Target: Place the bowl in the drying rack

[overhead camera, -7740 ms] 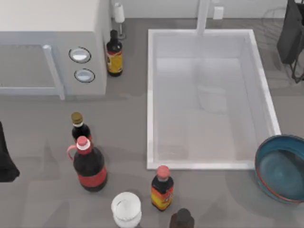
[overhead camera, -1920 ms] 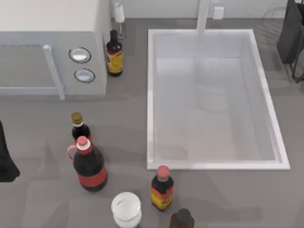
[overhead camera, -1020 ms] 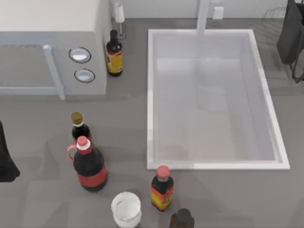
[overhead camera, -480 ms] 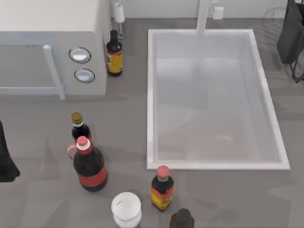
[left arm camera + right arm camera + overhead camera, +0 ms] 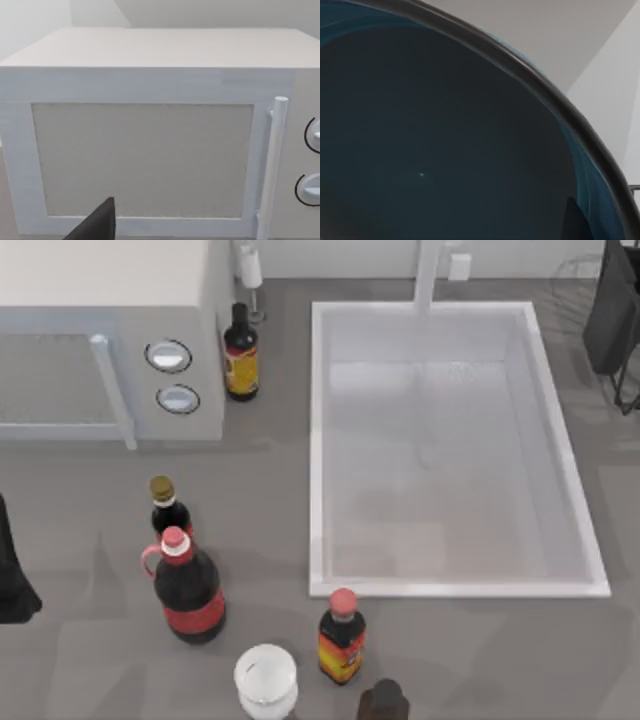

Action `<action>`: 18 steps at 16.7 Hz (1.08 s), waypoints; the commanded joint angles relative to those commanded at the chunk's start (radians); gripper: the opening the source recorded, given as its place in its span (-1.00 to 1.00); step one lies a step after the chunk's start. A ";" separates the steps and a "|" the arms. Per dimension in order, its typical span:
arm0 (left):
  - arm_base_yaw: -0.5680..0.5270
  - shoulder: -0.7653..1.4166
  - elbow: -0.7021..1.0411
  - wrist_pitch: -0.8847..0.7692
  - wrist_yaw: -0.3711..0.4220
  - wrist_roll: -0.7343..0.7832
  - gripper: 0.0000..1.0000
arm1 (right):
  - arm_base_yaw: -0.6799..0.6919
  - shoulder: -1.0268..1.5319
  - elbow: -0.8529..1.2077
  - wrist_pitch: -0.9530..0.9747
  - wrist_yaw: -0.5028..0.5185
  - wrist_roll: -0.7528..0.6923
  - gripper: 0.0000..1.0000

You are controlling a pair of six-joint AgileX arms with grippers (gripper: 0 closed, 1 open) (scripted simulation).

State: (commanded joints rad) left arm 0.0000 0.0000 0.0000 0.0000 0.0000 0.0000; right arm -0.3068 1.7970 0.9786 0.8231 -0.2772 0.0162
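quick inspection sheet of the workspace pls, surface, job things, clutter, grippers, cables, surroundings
surface: grey countertop, with a white sink basin set into it.
job's things: bowl close up in the right wrist view, teal inside with a dark rim; drying rack is thin wire rods at the top view's far right corner.
clutter: four dark bottles, a fifth bottle's cap at the near edge, white cup.
grippers: left arm parked at the top view's left edge; right arm at the far right by the rack.
cables: nothing seen.
surroundings: white microwave at far left, white faucet behind the sink.
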 joint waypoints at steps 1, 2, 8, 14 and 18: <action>0.000 0.000 0.000 0.000 0.000 0.000 1.00 | 0.000 0.000 0.000 0.000 0.000 0.000 -1.00; 0.000 0.000 0.000 0.000 0.000 0.000 1.00 | 0.000 0.000 0.000 0.000 0.000 0.000 -1.00; 0.000 0.000 0.000 0.000 0.000 0.000 1.00 | 0.000 0.000 0.000 0.000 0.000 0.000 -0.10; 0.000 0.000 0.000 0.000 0.000 0.000 1.00 | 0.000 0.000 0.000 0.000 0.000 0.000 0.81; 0.000 0.000 0.000 0.000 0.000 0.000 1.00 | 0.000 0.000 0.000 0.000 0.000 0.000 1.00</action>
State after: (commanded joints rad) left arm 0.0000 0.0000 0.0000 0.0000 0.0000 0.0000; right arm -0.3068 1.7970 0.9786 0.8231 -0.2772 0.0162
